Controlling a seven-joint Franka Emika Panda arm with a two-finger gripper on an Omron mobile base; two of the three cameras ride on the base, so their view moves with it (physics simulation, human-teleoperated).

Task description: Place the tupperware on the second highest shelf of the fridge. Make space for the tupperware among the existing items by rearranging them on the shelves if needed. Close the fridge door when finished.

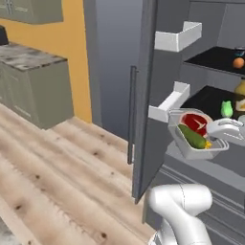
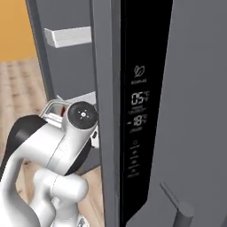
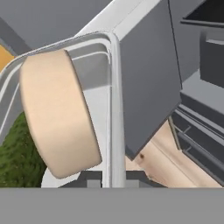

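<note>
The gripper (image 1: 217,139) is clamped on the rim of the tupperware (image 1: 194,136), holding it in the air in front of the open fridge (image 1: 210,76), just below the lower door bin (image 1: 167,103). Inside the tub lie a red meat slice (image 1: 195,121) and a green cucumber (image 1: 192,136) (up close, the slice's pale edge presses against the tub wall). Behind it, a black shelf (image 1: 206,98) carries a green vegetable (image 1: 227,109); the shelf above holds an orange piece (image 1: 239,62). The door (image 1: 148,95) stands wide open over a pale wooden floor (image 1: 57,172). Farther left, beige cabinets (image 1: 33,91) sit against an orange wall (image 1: 72,43).
</note>
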